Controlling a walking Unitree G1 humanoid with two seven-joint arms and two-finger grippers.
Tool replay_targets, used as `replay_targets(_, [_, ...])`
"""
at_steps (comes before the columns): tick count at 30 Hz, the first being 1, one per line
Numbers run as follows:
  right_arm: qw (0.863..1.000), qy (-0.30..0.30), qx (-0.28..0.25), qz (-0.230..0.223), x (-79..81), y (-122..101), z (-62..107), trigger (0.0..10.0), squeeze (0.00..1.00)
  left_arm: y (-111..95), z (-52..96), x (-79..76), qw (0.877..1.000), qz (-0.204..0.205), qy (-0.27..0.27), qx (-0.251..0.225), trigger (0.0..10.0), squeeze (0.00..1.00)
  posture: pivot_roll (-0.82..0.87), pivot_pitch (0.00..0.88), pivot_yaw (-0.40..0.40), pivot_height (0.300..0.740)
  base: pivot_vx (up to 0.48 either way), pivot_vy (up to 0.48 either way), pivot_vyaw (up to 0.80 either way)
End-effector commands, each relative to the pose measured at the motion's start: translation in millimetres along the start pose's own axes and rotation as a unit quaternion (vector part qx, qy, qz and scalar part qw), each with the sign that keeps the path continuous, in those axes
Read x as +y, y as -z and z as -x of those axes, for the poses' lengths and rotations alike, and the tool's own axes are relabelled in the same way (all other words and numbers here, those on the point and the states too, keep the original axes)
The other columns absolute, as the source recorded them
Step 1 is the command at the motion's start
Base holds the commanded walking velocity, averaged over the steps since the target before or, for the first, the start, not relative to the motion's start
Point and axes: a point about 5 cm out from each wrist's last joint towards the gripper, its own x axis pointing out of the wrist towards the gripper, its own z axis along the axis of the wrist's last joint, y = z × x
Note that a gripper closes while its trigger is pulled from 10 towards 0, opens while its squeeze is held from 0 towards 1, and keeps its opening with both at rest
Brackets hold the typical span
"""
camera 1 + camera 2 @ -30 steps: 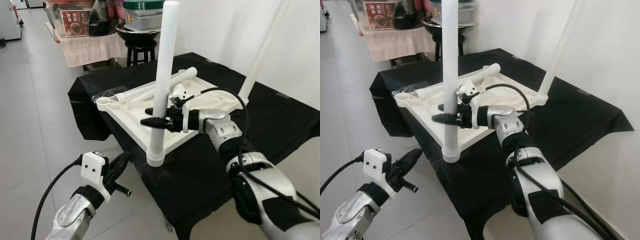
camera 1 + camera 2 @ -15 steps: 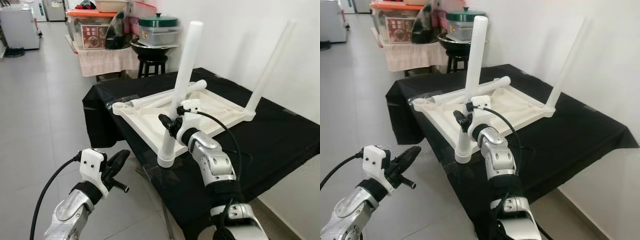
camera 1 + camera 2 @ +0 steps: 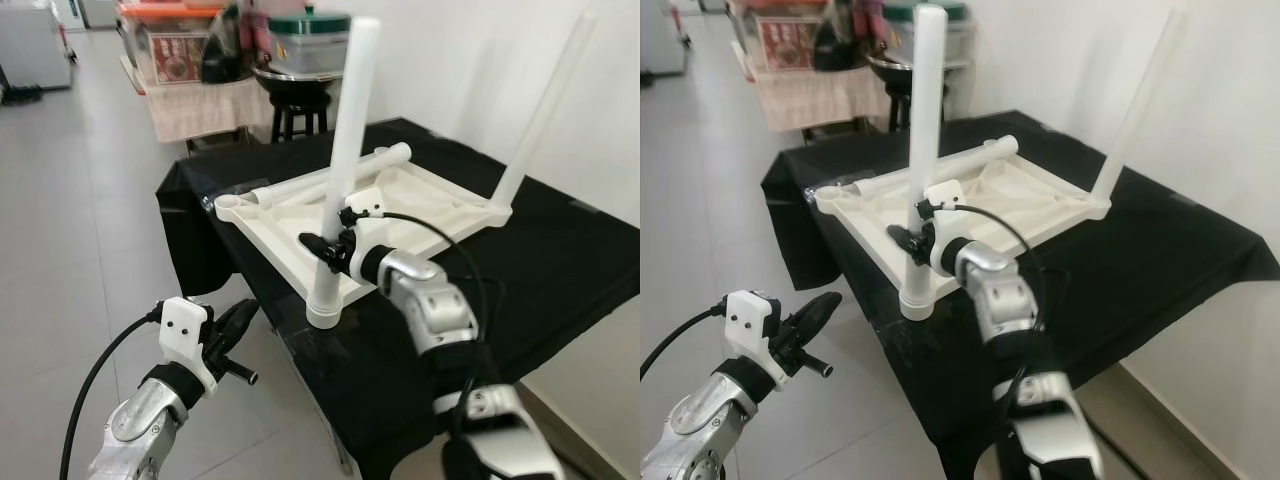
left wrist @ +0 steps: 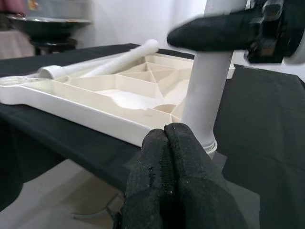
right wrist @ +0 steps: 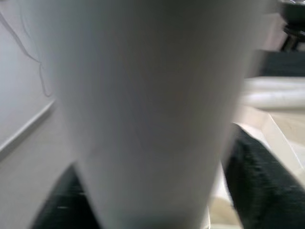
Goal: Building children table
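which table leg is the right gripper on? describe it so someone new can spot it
On the black-draped table lies an upside-down white tabletop. The leg stands upright in the tabletop's corner nearest the robot, at the cloth's front edge, with the right gripper closed around its lower part. The other upright leg is at the far corner by the wall, and two more legs lie flat on the tabletop.

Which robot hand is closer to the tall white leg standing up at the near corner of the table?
Right. The right gripper is clamped around the white leg low down. The left gripper hangs shut over the floor, below and left of it.
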Motion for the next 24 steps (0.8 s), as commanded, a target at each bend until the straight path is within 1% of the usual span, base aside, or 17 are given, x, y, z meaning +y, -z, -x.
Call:
replay_targets(1, [0.996,-0.080,-0.020,0.029,2.1,-12,-4.1,10.0,0.00,1,-0.1,-2.7,1.000,0.005,0.004,-0.001,10.0,0.00,0.05,0.000,-0.067,0.740,0.000,0.000,0.00])
replay_targets(2, [0.996,-0.080,-0.020,0.029,2.1,-12,-4.1,10.0,0.00,1,-0.1,-2.7,1.000,0.005,0.004,-0.001,10.0,0.00,0.05,0.000,-0.067,0.740,0.000,0.000,0.00])
replay_targets(3, [0.990,-0.131,-0.020,0.055,1.1,-15,-3.9,10.0,0.00,0,0.0,-3.8,1.000,0.005,0.005,-0.001,10.0,0.00,0.06,0.000,-0.069,0.740,0.000,0.000,0.00])
replay_targets(4, [0.984,-0.164,-0.017,0.071,0.4,-17,-3.1,10.0,0.00,0,0.2,-4.7,1.000,0.005,0.005,-0.001,10.0,0.00,0.06,0.000,-0.070,0.740,0.000,0.000,0.00])
replay_targets(5, [0.984,-0.164,-0.017,0.071,0.4,-17,-3.1,10.0,0.00,0,0.2,-4.7,1.000,0.005,0.005,-0.001,10.0,0.00,0.06,0.000,-0.070,0.740,0.000,0.000,0.00])
replay_targets(6, [0.975,-0.209,-0.005,0.071,1.0,-18,-4.5,10.0,0.00,0,1.4,-6.9,1.000,0.005,0.006,-0.001,10.0,0.00,0.08,0.000,-0.074,0.740,0.000,0.000,0.00])
replay_targets(8, [0.975,-0.209,-0.005,0.071,1.0,-18,-4.5,10.0,0.00,0,1.4,-6.9,1.000,0.005,0.006,-0.001,10.0,0.00,0.08,0.000,-0.074,0.740,0.000,0.000,0.00])
replay_targets(9, [0.971,-0.228,0.002,0.067,1.8,-18,-6.1,10.0,0.00,-1,2.3,-7.9,1.000,0.005,0.007,0.000,10.0,0.00,0.09,0.000,-0.075,0.740,0.000,0.000,0.00])
replay_targets(12, [0.971,-0.228,0.002,0.067,1.8,-18,-6.1,10.0,0.00,-1,2.3,-7.9,1.000,0.005,0.007,0.000,10.0,0.00,0.09,0.000,-0.075,0.740,0.000,0.000,0.00])
replay_targets(14, [0.963,-0.262,0.024,0.063,3.0,-14,-9.6,10.0,0.00,-1,5.2,-10.1,1.000,0.004,0.010,0.002,10.0,0.00,0.10,0.000,-0.078,0.740,0.000,0.000,0.00])
replay_targets(15, [0.963,-0.262,0.024,0.063,3.0,-14,-9.6,10.0,0.00,-1,5.2,-10.1,1.000,0.004,0.010,0.002,10.0,0.00,0.10,0.000,-0.078,0.740,0.000,0.000,0.00])
replay_targets(19, [0.959,-0.272,0.049,0.056,3.5,-5,-12.1,10.0,0.00,-2,7.7,-11.6,1.000,0.004,0.013,0.003,10.0,0.00,0.11,0.002,-0.077,0.740,0.000,0.000,0.00])
replay_targets(20, [0.958,-0.275,0.059,0.054,4.0,1,-12.5,10.0,0.00,-2,9.0,-12.3,1.000,0.004,0.015,0.003,10.0,0.00,0.12,0.003,-0.076,0.740,0.000,0.000,0.00])
replay_targets(21, [0.956,-0.281,0.066,0.051,4.3,5,-12.3,9.5,0.00,-2,10.1,-12.8,1.000,0.003,0.016,0.004,10.0,0.00,0.12,0.005,-0.075,0.740,0.000,0.000,0.00])
replay_targets(22, [0.955,-0.285,0.069,0.048,4.5,8,-12.0,9.5,0.00,-2,10.9,-13.2,1.000,0.003,0.017,0.005,10.0,0.00,0.12,0.005,-0.075,0.740,0.000,0.000,0.00])
replay_targets(23, [0.954,-0.288,0.070,0.047,4.5,9,-11.8,3.6,0.00,-2,11.3,-13.3,1.000,0.003,0.018,0.006,10.0,0.00,0.12,0.005,-0.075,0.740,0.000,0.000,0.00])
replay_targets(24, [0.955,-0.285,0.068,0.037,3.7,9,-11.9,0.0,0.00,-2,11.9,-13.6,1.000,0.003,0.018,0.007,10.0,0.00,0.12,0.004,-0.074,0.740,0.000,0.000,0.00])
